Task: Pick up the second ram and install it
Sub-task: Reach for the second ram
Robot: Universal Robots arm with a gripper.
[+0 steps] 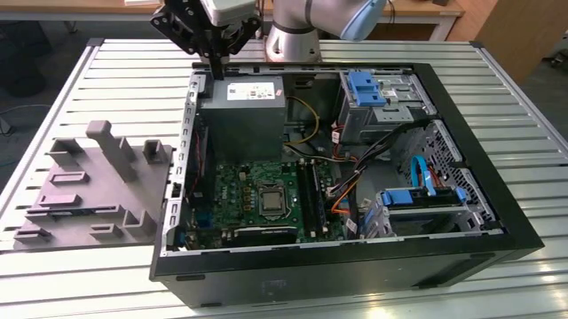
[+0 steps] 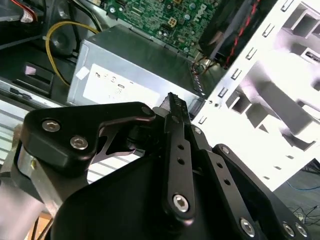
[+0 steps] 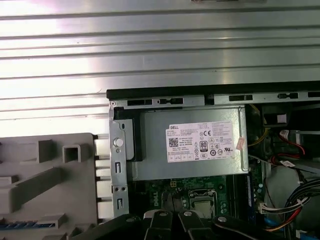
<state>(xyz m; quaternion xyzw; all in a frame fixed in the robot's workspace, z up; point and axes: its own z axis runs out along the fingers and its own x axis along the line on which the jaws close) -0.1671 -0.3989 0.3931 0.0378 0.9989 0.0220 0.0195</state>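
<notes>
– Fingers first: how do they stand?
– Pressed together tip to tip, with nothing between them. My gripper hangs empty above the far rim of the case, at the power supply end.
– And the legend, largest to smallest?
– (a) slatted metal table, bearing everything. (b) open computer case, lying on its side with its interior upward. (c) grey moulded fixture, just beside the case on the exterior view's left. (d) power supply, just below my fingertips. (e) motherboard, nearer the exterior camera than the supply. (f) long black memory slots, running beside the processor socket; whether one is filled I cannot tell. (g) second ram, a thin blue-green strip held in a pocket of the fixture, as the first wrist view shows it, well apart from me.
– What does the pick-up demand?
– In my judgement, the jaws must part before they reach the stick, wide enough to straddle its thin faces. I should come down square to the pocket, close near the stick's middle on bare board rather than on chips, and lift straight so it does not bind against the fixture's walls. The case wall stands between me and the fixture, so height matters on the way across
</notes>
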